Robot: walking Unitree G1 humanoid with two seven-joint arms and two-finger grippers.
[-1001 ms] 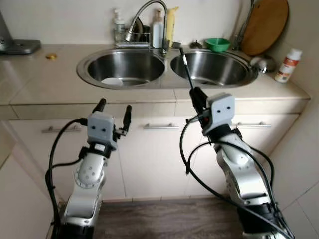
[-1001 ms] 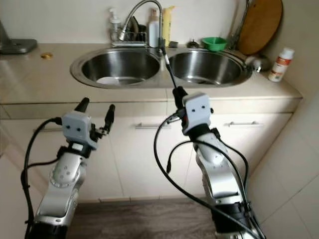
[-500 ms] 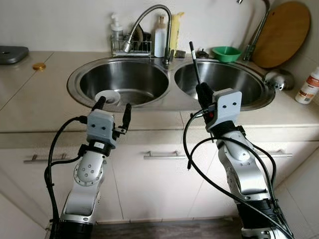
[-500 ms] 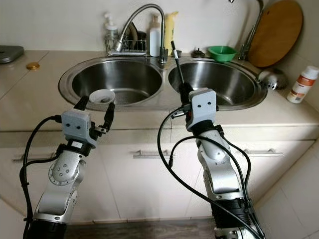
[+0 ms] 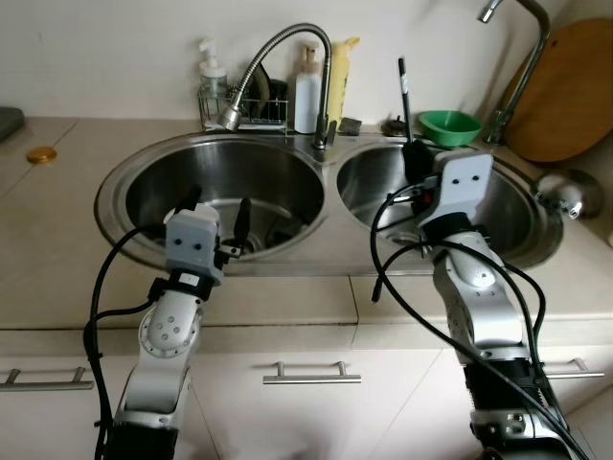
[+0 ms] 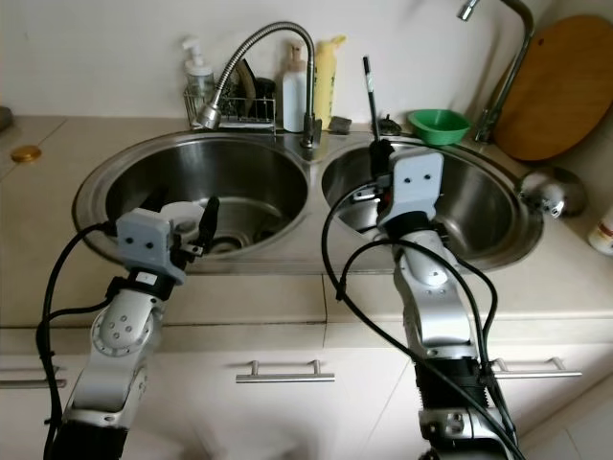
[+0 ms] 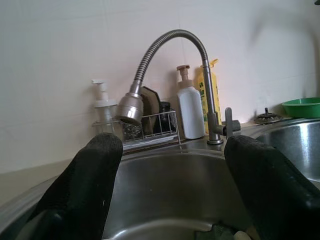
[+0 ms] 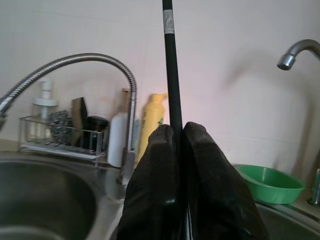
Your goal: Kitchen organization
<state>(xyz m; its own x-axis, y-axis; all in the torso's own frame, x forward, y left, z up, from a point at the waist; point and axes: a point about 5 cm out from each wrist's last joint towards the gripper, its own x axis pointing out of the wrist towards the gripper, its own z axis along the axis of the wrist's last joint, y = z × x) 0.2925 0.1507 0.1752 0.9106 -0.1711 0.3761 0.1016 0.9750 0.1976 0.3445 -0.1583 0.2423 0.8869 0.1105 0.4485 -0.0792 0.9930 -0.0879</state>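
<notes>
My right gripper (image 5: 415, 161) is shut on a thin black utensil handle (image 5: 403, 86) that stands upright above the near rim of the right sink basin (image 5: 517, 225). In the right wrist view the two fingertips (image 8: 162, 145) press together on the black rod (image 8: 171, 75). Over the front edge of the left basin (image 5: 144, 192), my left gripper (image 5: 219, 203) is open and holds nothing. A small white dish (image 6: 178, 209) lies in that basin, partly hidden behind the gripper. Between the open fingers, the left wrist view looks across to the faucet (image 7: 150, 55).
A bent steel faucet (image 5: 287, 43) rises between the basins. Behind it stand a soap pump (image 5: 208, 72), a wire rack with sponges (image 5: 254, 105), a white bottle (image 5: 307, 81) and a yellow bottle (image 5: 337, 67). At the back right are a green bowl (image 5: 450, 126) and a wooden board (image 5: 570, 96).
The whole view has closed in on the sink, so the camera moved forward. Both grippers now stand over the sink's front rim. The right one still holds the black handle.
</notes>
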